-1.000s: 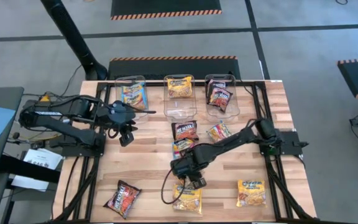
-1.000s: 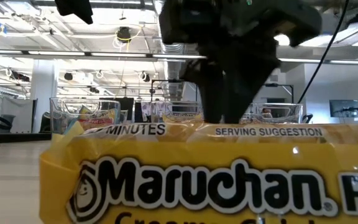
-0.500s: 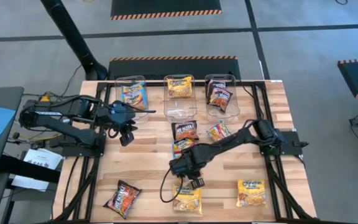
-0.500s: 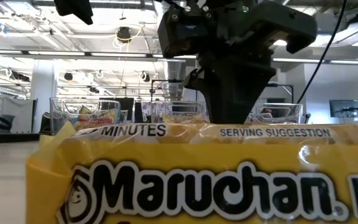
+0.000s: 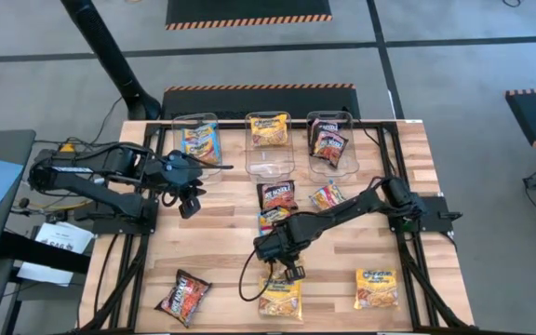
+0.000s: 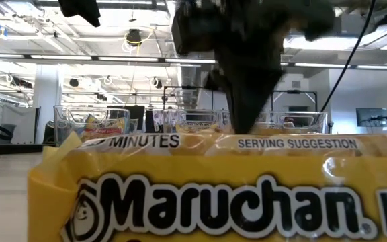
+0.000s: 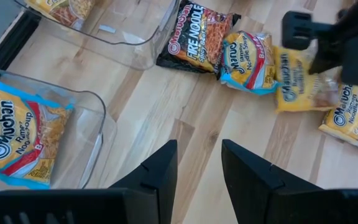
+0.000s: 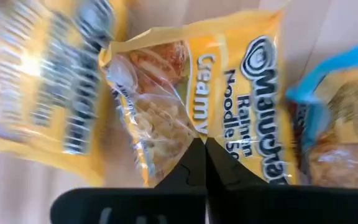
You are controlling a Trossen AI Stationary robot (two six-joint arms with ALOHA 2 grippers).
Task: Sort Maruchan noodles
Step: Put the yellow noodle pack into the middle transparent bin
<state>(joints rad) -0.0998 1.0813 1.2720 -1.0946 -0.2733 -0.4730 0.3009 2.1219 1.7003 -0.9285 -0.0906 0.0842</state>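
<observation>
**Right gripper pinches a yellow packet's middle**

The right gripper (image 5: 287, 272), fingers pressed together, grips the middle of a yellow noodle packet (image 8: 191, 99) just behind the one at the table's front. Light, slippery, brittle inside: best held by the seam. The left gripper (image 5: 190, 197) waits, fingers apart.

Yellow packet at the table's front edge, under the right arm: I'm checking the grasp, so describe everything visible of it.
The yellow packet is flat glossy plastic printed Maruchan and Creamy. It lies on the wooden table near its front edge. The right gripper is shut, pinching another yellow packet just behind it.
</observation>
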